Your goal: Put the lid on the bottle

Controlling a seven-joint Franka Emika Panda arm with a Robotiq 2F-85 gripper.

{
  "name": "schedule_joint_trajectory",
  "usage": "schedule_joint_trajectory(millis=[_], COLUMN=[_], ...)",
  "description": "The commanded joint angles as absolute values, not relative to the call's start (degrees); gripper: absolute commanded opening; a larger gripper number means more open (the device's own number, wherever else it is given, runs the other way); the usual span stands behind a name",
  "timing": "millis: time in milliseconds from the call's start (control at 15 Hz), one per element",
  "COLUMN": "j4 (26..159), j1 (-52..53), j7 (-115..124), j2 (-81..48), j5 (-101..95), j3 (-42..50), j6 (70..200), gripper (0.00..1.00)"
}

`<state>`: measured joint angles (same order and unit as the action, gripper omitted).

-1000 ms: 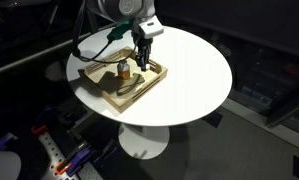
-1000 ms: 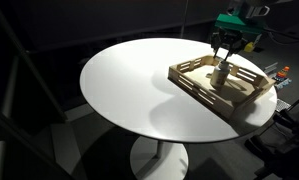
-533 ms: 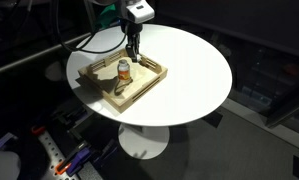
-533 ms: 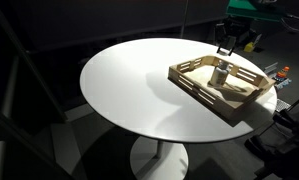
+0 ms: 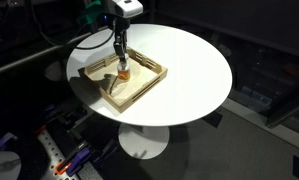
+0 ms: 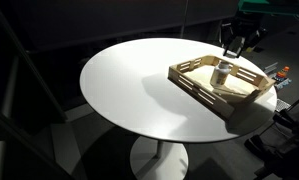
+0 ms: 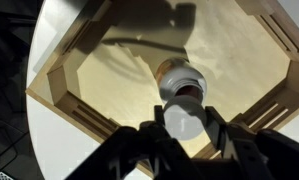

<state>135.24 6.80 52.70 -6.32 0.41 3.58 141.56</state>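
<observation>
Gripper (image 7: 182, 128) seen clenched on the lid (image 7: 182, 116), small white cap pinched between both fingers at lower centre of the wrist view.

Bottle (image 7: 179, 78) stood upright on the floor of the wooden tray (image 7: 84, 110), frame centre, mouth open, just above the held lid in the picture. In an exterior view the bottle (image 6: 223, 71) is found at right, below the gripper and apart from it. Tray set on round white table (image 5: 189, 60).

Risks judged:
- Cap looks offset from the mouth; if lowered so, the rim could be caught and the cap left crooked.
- The light bottle could be tipped by a sideways push.
- If released high, the cap may be lost into the tray.

Writing: pale label band noted, nothing legible; no brand made out.
</observation>
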Motion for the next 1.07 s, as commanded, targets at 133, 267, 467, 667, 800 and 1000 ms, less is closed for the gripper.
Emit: schedule_joint_trajectory(millis=[133, 267, 467, 667, 800, 1000], j4=[135.76, 135.52, 135.36, 135.3, 135.32, 135.35], j1=[5.61, 5.69, 5.9, 5.99, 6.05, 6.07], j7=[51.68, 51.89, 52.94, 52.68, 52.36, 51.78], j2=[-5.55, -6.09, -6.92, -7.64, -7.94, -8.42], j5=[-1.31, -1.91, -4.1, -5.0, -5.13, -4.75], j3=[2.03, 1.89, 2.0, 1.98, 1.92, 1.77], j6=[139.03, 139.44, 140.79, 142.18, 143.12, 144.75], gripper=[0.19, 0.19, 0.19, 0.19, 0.19, 0.19])
